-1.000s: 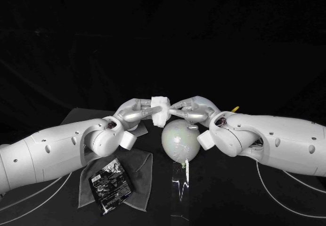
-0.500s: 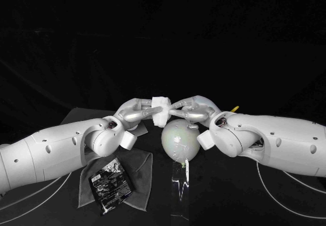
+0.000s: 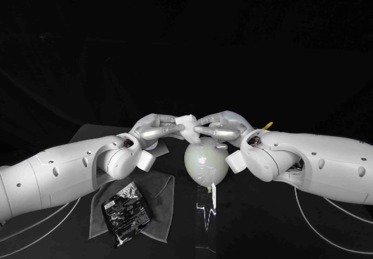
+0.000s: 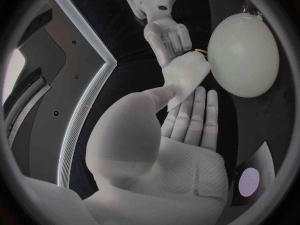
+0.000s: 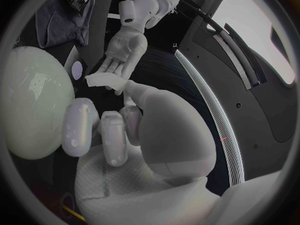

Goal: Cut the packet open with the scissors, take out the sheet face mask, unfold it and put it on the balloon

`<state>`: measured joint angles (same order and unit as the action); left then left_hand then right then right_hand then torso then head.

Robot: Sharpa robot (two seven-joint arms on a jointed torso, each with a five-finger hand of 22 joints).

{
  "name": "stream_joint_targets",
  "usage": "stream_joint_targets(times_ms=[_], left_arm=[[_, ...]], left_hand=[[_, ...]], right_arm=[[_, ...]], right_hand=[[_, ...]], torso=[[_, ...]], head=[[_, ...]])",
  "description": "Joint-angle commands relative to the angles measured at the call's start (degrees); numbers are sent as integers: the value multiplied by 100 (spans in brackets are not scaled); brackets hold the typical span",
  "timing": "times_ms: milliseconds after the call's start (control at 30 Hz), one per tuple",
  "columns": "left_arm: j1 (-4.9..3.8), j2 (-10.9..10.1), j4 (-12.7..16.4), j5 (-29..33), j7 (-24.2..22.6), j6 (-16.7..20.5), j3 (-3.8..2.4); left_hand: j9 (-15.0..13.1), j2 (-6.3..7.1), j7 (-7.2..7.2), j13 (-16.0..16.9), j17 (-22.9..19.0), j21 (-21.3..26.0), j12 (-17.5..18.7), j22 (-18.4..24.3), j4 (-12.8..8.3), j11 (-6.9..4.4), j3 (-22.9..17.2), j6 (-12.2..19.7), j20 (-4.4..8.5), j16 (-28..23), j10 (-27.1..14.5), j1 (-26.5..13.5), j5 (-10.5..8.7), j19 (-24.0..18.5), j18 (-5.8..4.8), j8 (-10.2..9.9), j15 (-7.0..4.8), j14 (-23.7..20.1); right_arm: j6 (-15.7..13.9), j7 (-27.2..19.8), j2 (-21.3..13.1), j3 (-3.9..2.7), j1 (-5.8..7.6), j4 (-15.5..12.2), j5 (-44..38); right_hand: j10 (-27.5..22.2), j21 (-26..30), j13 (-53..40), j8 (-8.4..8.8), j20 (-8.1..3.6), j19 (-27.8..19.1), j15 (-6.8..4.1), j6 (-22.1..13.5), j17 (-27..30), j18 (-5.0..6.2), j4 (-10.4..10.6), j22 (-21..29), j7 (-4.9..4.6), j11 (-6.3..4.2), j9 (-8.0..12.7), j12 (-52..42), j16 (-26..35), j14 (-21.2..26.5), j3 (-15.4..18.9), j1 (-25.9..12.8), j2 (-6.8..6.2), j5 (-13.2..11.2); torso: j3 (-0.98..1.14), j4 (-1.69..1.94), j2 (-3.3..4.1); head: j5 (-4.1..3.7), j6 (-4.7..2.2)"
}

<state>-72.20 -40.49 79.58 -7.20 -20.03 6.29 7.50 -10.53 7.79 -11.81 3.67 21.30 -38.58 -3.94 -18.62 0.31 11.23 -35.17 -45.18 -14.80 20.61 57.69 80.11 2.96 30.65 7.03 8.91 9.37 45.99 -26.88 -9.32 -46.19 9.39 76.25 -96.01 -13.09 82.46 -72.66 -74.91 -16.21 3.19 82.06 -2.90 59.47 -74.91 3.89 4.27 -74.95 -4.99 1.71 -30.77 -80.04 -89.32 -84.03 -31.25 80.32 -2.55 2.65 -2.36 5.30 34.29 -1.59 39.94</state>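
The right hand [image 3: 221, 125] pinches a folded white sheet mask [image 3: 186, 121] between closed fingers, and the left hand's fingers are part open at it. Just beneath them a pale oval balloon [image 3: 206, 162] stands on the black table [image 3: 256, 216], with darkness beyond.

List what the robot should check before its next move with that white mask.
1. The mask is out of the packet: ok, the packet lies on the grey cloth.
2. The left robot hand holds the mask: cannot tell, its fingers are part open.
3. The right robot hand holds the mask: ok.
4. The mask is unfolded: not ok, it is a small folded pad.
5. The balloon stands upright under the mask: ok.
6. The mask is clear of the balloon: cannot tell.
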Motion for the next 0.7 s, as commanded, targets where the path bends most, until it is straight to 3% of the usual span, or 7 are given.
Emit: stream_joint_targets(times_ms=[33, 300, 533, 700], left_arm=[[-5, 30, -40, -108, 259, 371, -7], [-5, 35, -85, -158, 435, 556, -7], [-5, -35, -95, -161, 480, 763, -6], [-4, -187, -20, -139, 372, 1049, -6]], left_hand=[[21, 46, -286, 9, 19, 179, -4, 118, 11, 60, 40, 121, -64, 5, -164, -37, -23, -59, -47, -50, 64, -211], [13, 127, -353, 28, 72, 546, -114, 384, 82, 121, 119, 176, -171, 185, -368, -58, -20, -18, 42, -54, 135, -569], [53, 230, -413, 26, 99, 847, -168, 599, 165, 190, 296, 431, -184, 349, -649, -89, -19, 11, 11, -123, 198, -844], [39, 240, -424, 42, 121, 1011, -251, 714, 223, 200, 395, 429, -184, 480, -733, -83, -20, 12, -30, -115, 205, -905]], right_arm=[[37, -103, -14, -4, -3, -37, 138], [23, -102, -41, -5, -3, -50, 218], [-15, -88, -62, -5, -3, -30, 259], [-71, -84, -83, -5, -3, -16, 285]], right_hand=[[158, -18, -571, -277, -10, 21, -31, -5, -1346, -32, 16, -1032, 32, -142, -253, -20, -22, -559, -33, -57, 3, 14], [170, -19, -590, -297, -11, 20, -32, -7, -1352, -32, -7, -1032, 33, -143, -264, -35, -23, -560, -73, -95, -7, 14], [176, -19, -600, -304, -12, 19, -32, -7, -1353, -32, -15, -1031, 35, -144, -268, -44, -24, -560, -85, -107, -11, 14], [179, -32, -603, -317, -13, 25, -34, -8, -1360, -34, -32, -1035, 36, -146, -275, -44, -26, -562, -111, -131, -16, 14]], torso=[[-1, -3, 1], [0, 2, 3], [-2, 2, -1], [-5, 1, 4]], head=[[-6, -2], [-18, 1], [-39, 0], [-52, -18]])
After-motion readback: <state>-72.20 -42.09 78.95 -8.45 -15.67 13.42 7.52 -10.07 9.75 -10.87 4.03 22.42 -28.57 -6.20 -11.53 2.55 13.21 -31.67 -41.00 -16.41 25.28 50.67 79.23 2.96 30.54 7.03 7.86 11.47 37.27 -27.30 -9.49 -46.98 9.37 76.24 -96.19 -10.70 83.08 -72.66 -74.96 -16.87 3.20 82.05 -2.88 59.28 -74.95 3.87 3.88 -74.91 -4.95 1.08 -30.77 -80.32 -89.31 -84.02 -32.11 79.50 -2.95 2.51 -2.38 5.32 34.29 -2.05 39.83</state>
